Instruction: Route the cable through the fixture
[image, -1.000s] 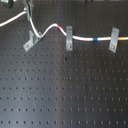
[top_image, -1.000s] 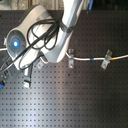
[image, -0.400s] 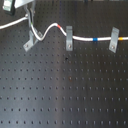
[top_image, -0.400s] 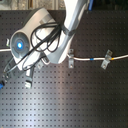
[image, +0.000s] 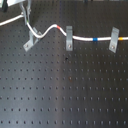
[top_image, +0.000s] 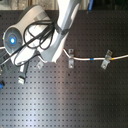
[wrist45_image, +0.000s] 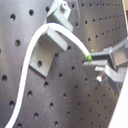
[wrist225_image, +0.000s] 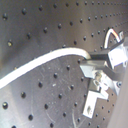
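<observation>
The white cable (image: 47, 31) runs across the board in the first exterior view. Its red band (image: 59, 27) is left of the middle clip and its blue and yellow bands are right of it. The fixture (image: 30, 42) stands at the first exterior view's left, and the cable dips down at its prongs. In the first wrist view the cable (wrist45_image: 35, 47) passes between the fixture's two parts (wrist45_image: 45, 55). My gripper (image: 27, 21) hangs just above the fixture, shut on the cable; the grip shows in both wrist views (wrist45_image: 90, 59) (wrist225_image: 89, 57). In the second exterior view the hand (top_image: 30, 42) hides most of the fixture (top_image: 37, 65).
Two plain grey clips hold the cable further along, the middle clip (image: 69, 40) (top_image: 71, 60) and the right clip (image: 114, 40) (top_image: 106, 61). The black perforated board (image: 65, 95) spreads toward the first exterior view's bottom. Black arm cables (top_image: 35, 30) loop around the hand.
The gripper with the cable has shifted slightly toward the first exterior view's left, bringing the cable down at the fixture. The clips and the rest of the cable have not moved.
</observation>
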